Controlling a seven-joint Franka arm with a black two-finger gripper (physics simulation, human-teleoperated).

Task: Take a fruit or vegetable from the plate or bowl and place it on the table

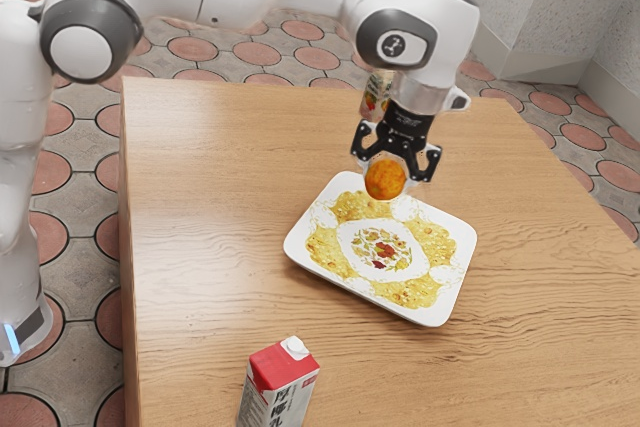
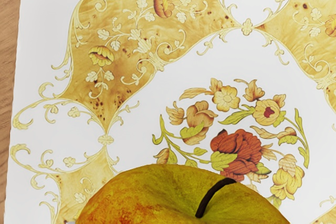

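In the exterior view my gripper is above the back part of the plate, shut on an orange-yellow apple. The apple hangs clear of the plate's surface. The wrist view has the top of the apple, yellow-green with a reddish side and a dark stem, close under my hand. Beyond it lies the white plate with its yellow floral pattern and a red flower at the centre.
A red-and-white carton stands at the exterior view's bottom, nearer the camera than the plate. Another printed container is partly hidden behind my hand. The wooden table extends around the plate.
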